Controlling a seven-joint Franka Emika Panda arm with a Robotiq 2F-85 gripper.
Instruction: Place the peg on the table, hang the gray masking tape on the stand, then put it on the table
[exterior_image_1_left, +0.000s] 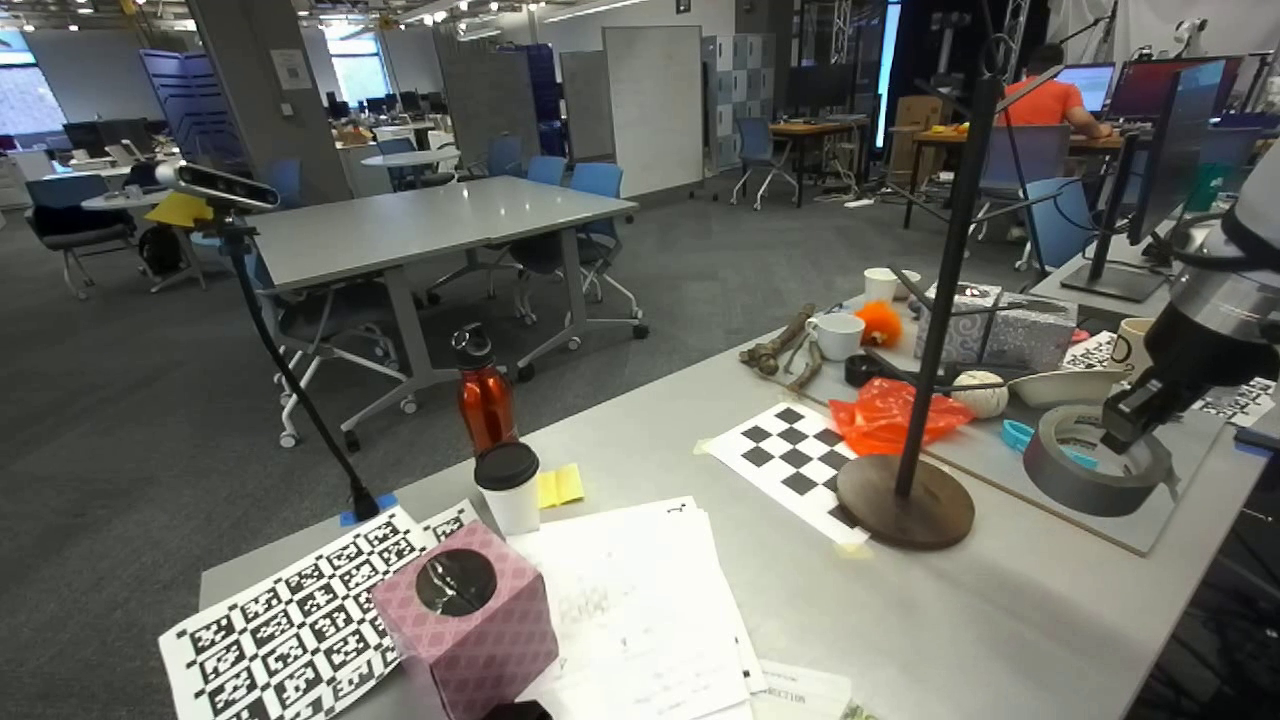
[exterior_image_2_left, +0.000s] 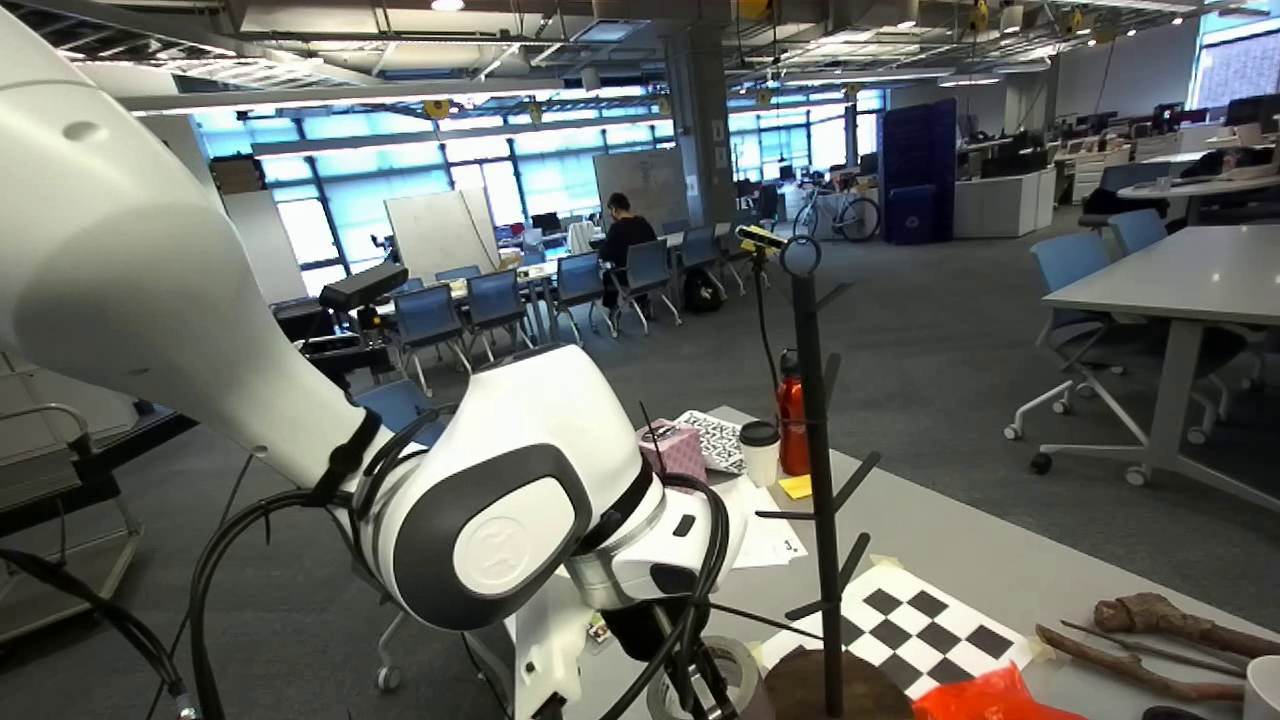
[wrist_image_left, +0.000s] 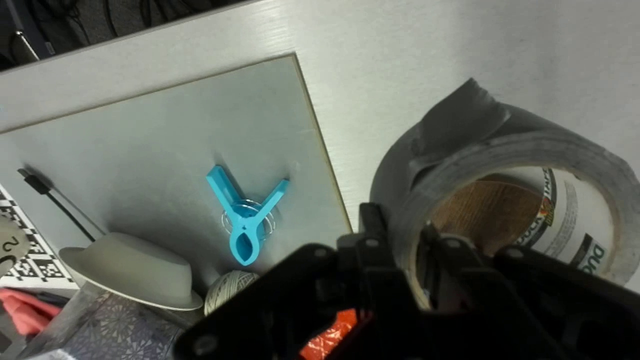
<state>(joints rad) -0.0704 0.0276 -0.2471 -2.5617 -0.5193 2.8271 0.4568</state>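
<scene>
My gripper (wrist_image_left: 400, 224) is shut on the wall of the gray masking tape (wrist_image_left: 505, 145), one finger inside its hole and one outside. Both exterior views show the tape (exterior_image_1_left: 1075, 490) held up beside the stand (exterior_image_1_left: 945, 270), tilted and off its arms. Through the tape's hole, the wrist view gives a glimpse of the brown base (wrist_image_left: 480, 207). The teal-blue peg (wrist_image_left: 245, 220) lies on the gray mat (wrist_image_left: 150, 125) on the table (exterior_image_1_left: 1000, 620); in an exterior view the tape partly covers the peg (exterior_image_1_left: 1018, 434).
Red plastic (exterior_image_1_left: 890, 415) and a checkerboard sheet (exterior_image_1_left: 785, 450) lie near the stand's base. Behind are a twine ball (exterior_image_1_left: 980, 393), a bowl (exterior_image_1_left: 1065, 387), gray boxes (exterior_image_1_left: 1030, 330), a white mug (exterior_image_1_left: 836, 336) and sticks (exterior_image_1_left: 780, 345). A pink tissue box (exterior_image_1_left: 470, 620) stands across the table.
</scene>
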